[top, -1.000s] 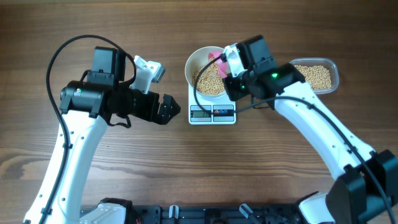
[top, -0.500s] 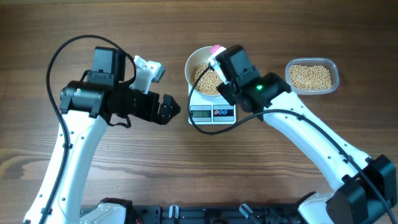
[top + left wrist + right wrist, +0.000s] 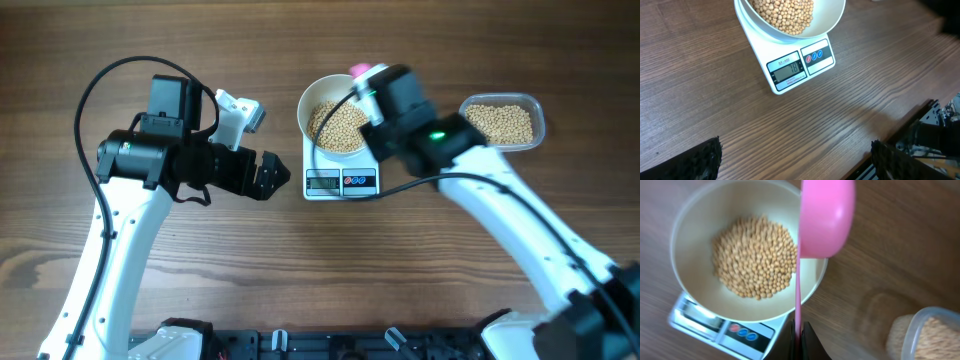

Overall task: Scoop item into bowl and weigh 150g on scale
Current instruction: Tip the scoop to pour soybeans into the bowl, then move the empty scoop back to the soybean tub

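Note:
A white bowl (image 3: 306, 104) stands on the white scale (image 3: 341, 183) with a heap of tan beans (image 3: 336, 124) in it. My right gripper (image 3: 799, 339) is shut on the thin handle of a pink scoop (image 3: 826, 217). The scoop hangs over the bowl's (image 3: 690, 287) right rim, and no beans (image 3: 755, 255) show on it. From overhead only the scoop's tip (image 3: 361, 70) shows beyond the right wrist. My left gripper (image 3: 270, 175) stands open and empty left of the scale. In its own view the left gripper (image 3: 797, 165) is wide apart over bare wood, with the scale (image 3: 800, 65) ahead.
A clear plastic tub (image 3: 503, 122) of more beans sits to the right of the bowl; its corner (image 3: 932, 335) shows in the right wrist view. The table's front edge and a dark rail lie near the left gripper's right finger (image 3: 892, 162).
The right arm rose a little and drifted slightly right, carrying the scoop out to the bowl's far right rim. The left arm has not moved.

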Robot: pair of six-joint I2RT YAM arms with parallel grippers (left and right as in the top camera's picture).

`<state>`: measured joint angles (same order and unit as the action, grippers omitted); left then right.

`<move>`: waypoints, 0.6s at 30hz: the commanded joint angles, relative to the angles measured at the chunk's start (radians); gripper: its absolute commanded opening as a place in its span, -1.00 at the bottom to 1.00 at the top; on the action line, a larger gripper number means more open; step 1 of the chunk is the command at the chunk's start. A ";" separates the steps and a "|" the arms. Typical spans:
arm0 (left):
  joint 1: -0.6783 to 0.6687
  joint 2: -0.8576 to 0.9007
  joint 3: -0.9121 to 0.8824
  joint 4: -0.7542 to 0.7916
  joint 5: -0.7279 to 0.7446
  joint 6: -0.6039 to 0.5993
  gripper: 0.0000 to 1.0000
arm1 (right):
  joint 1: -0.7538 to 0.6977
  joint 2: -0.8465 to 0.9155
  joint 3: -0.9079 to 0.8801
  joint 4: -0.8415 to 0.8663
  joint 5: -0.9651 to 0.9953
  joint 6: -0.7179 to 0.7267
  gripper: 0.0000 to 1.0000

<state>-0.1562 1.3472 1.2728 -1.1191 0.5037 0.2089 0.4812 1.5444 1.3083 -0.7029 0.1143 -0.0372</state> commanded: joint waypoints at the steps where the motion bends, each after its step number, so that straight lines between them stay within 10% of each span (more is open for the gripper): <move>1: -0.005 -0.018 0.005 0.000 0.019 0.020 1.00 | -0.205 -0.119 0.035 -0.007 -0.403 0.093 -0.92; 8: -0.005 -0.018 0.005 0.000 0.019 0.020 1.00 | -0.636 -0.136 0.030 -0.132 -0.705 0.084 -0.91; 18: -0.005 -0.018 0.005 0.000 0.019 0.020 1.00 | -0.835 -0.104 0.024 -0.278 -0.323 -0.026 -0.91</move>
<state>-0.1562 1.3472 1.2728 -1.1191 0.5037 0.2089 -0.3534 1.4128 1.3266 -0.9768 -0.3660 -0.0021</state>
